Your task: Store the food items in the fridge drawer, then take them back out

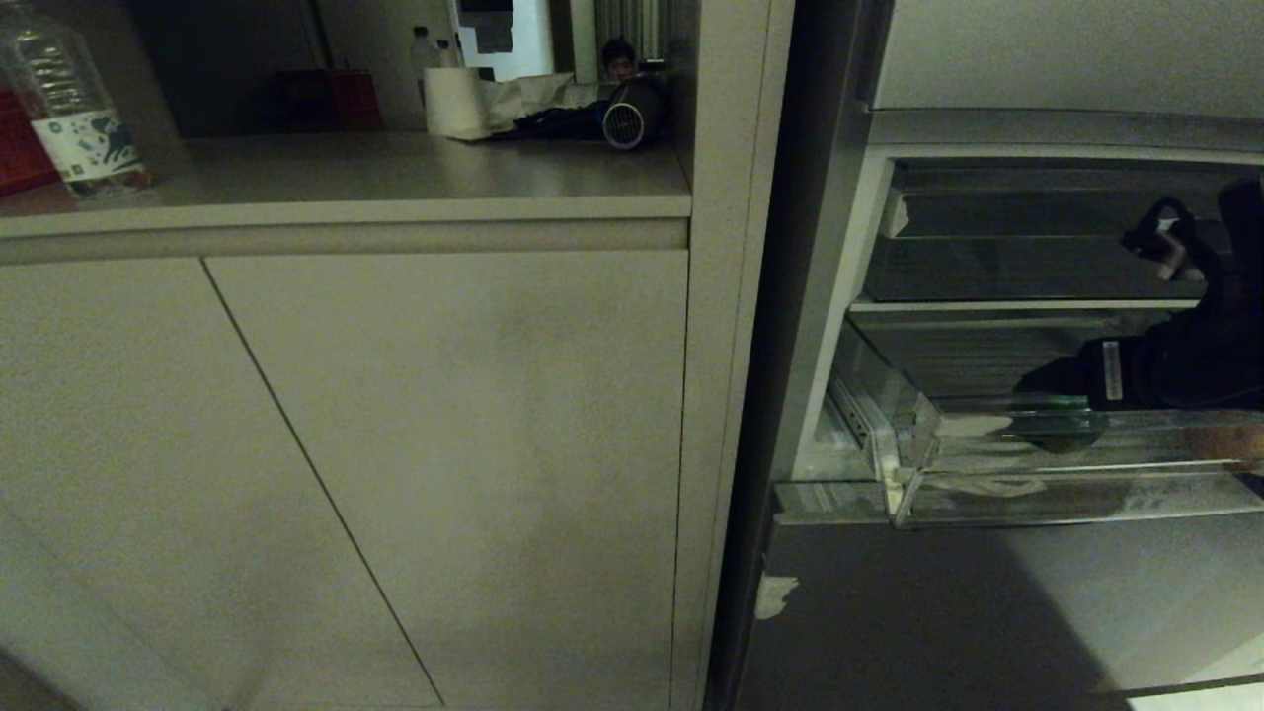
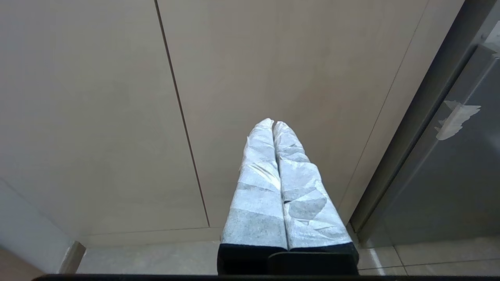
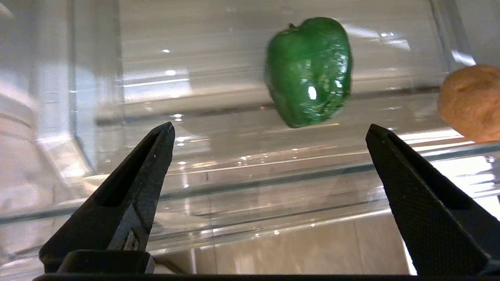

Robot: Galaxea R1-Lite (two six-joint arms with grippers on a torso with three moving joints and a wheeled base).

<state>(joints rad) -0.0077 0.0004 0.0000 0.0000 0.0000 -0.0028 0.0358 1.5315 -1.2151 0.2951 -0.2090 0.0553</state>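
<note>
Your right end effector (image 3: 269, 164) hangs spread and empty just outside the fridge drawer (image 3: 273, 183); beyond its clear front wall lie a green pepper (image 3: 308, 72) and an orange-brown lump (image 3: 470, 102). Dip early and you risk striking that wall. Left end effector (image 2: 273, 128): pressed together, parked.

green pepper (image 3: 308, 72): glossy deep green, white glints. orange-brown lump (image 3: 472, 102): matte, faintly speckled. fridge drawer (image 3: 242, 183): clear plastic, ribbed floor. right gripper (image 3: 269, 130): black, fine crosshatch texture on fingers (image 3: 410, 183). left gripper (image 2: 273, 124): fingers wrapped in white crinkled tape, black base. cabinet doors (image 1: 395, 444): plain beige. fridge panel (image 1: 938, 612): grey steel, white tape scrap. bottle (image 1: 69, 109): clear, white-blue label.
</note>
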